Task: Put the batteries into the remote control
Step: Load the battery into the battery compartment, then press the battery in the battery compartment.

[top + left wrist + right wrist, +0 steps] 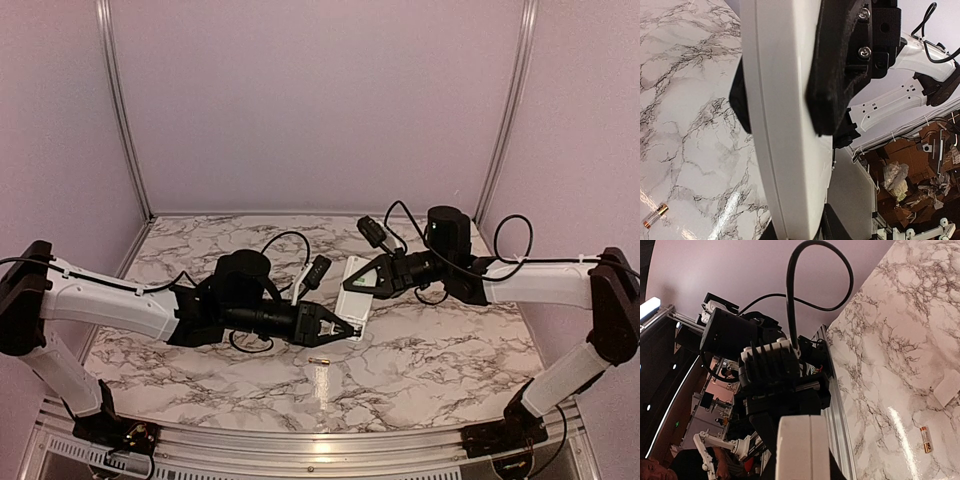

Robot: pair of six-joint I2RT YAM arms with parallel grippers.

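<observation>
Left hand (345, 328) is clamped on the remote control (354, 303), which is held up off the tabletop (450, 360); the right hand (362, 282) looks clamped on its far end too. One battery (320, 361) is left lying loose below, so nothing's judged loaded yet. A second one can't be spotted.

My left arm (110, 300) and right arm (545, 282) are white shells with black joints. Black cables (791, 300) loop off both wrists. My right pincer (350, 287) is rough black, with silver screws (865, 50).
</observation>
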